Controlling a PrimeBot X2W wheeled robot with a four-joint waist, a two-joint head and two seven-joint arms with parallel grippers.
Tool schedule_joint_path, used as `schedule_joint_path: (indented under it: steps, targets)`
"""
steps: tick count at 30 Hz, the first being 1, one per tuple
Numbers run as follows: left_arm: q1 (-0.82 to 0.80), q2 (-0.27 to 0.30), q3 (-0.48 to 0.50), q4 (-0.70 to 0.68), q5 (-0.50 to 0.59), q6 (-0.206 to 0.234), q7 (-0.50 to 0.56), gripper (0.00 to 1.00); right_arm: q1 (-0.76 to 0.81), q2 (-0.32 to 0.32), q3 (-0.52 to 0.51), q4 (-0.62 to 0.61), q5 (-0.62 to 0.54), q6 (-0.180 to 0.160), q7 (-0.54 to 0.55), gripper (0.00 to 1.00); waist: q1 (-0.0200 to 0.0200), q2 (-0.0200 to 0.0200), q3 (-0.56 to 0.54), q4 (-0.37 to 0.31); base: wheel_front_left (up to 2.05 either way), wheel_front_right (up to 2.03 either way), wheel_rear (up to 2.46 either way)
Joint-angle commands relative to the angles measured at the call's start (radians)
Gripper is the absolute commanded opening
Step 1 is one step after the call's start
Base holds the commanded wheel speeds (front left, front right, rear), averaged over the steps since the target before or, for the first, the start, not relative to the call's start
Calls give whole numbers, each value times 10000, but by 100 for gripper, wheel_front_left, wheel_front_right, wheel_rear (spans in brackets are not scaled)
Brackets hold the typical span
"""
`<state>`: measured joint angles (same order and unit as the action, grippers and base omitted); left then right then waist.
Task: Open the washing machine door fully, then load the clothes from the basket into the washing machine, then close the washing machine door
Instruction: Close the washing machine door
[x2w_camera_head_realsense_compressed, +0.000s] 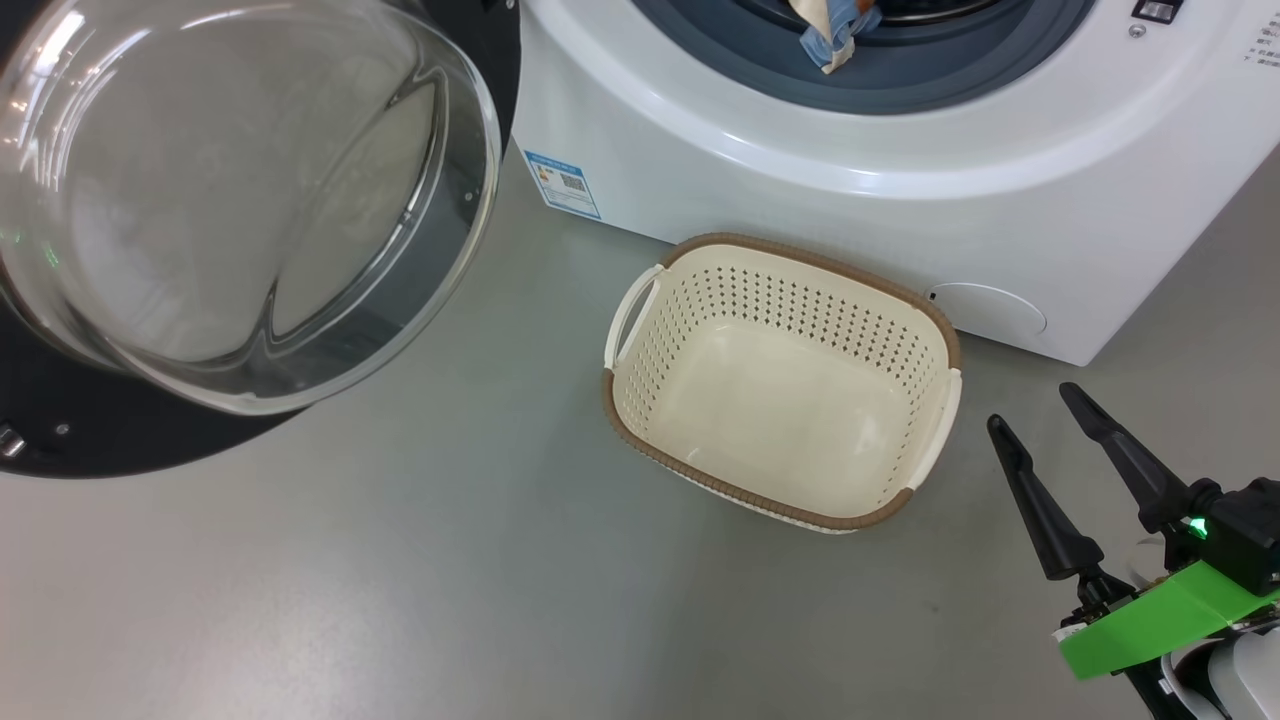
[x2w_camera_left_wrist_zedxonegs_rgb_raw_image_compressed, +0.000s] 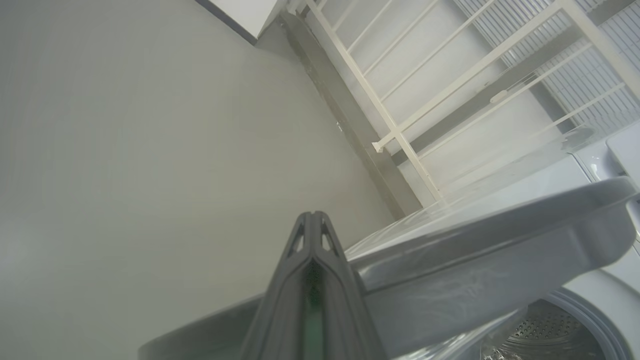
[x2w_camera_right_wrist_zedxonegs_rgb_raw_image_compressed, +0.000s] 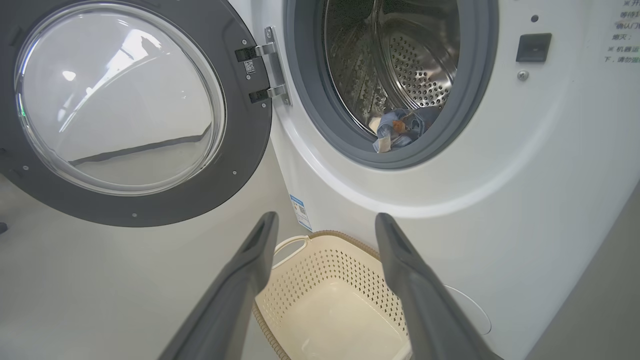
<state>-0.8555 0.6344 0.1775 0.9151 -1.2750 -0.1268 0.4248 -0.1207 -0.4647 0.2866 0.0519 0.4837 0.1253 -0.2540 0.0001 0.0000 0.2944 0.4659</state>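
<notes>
1. Head view: the door (x2w_camera_head_realsense_compressed: 250, 210) stands swung wide at 9 o'clock, its glass bowl toward the camera. The basket (x2w_camera_head_realsense_compressed: 780, 255) sits on the floor at centre, just in front of the washer (x2w_camera_head_realsense_compressed: 800, 190), and holds nothing. The clothes (x2w_camera_head_realsense_compressed: 835, 35) show at 12 o'clock, with a blue-and-orange fold lying on the grey gasket at the mouth's lower lip. The right gripper (x2w_camera_head_realsense_compressed: 1032, 405) hovers at 4 o'clock near the basket, fingers spread and gripping nothing.
2. Left wrist view: the left gripper (x2w_camera_left_wrist_zedxonegs_rgb_raw_image_compressed: 312, 220) rises from 6 o'clock with its fingers pressed together and nothing between them. The door's grey rim runs from 6 toward 3 o'clock just beside the fingers. The angle is steep, so I cannot tell whether they touch it. A slice of the drum (x2w_camera_left_wrist_zedxonegs_rgb_raw_image_compressed: 545, 335) shows at 5 o'clock.
3. Right wrist view: the door hangs open at 10 o'clock on its hinge (x2w_camera_right_wrist_zedxonegs_rgb_raw_image_compressed: 272, 70). The drum at 1 o'clock holds the clothes low at its front edge. The empty basket lies at 6 o'clock.
4. Loading looks done, so closing the door is the step in hand.
5. The fold at the lip may get pinched, so it should be nudged deeper first.
6. To close well, push the rim far from the hinge with the closed left fingers and follow the arc. Keep the right arm out of the swing and press until the latch catches.
</notes>
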Motion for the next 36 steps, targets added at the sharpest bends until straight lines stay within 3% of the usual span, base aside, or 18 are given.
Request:
schedule_joint_path:
  steps: [1, 18, 27, 36]
  targets:
    - [-220, 807, 160, -112, -156, -38, 278, 0, -120, -200, 184, -238, 53, 54, -78, 100, -1, 0, -1, -14, 0, 0, 0]
    - [491, 610, -651, -1212, -915, -38, 3054, 0, 56, 19, 66, -105, 50, 54, -78, 100, -1, 0, -533, -5, 0, 0, 0]
    - [1326, 557, -1080, -2957, -1412, -38, 4399, 0, 246, 178, -115, -76, 37, 54, -78, 100, -1, 0, -939, 11, 0, 0, 0]
    - [1859, 517, -1518, -4603, -1767, -38, 5096, 0, 457, 354, -254, -27, 23, 54, -78, 100, -1, 0, -1377, -30, 0, 0, 0]
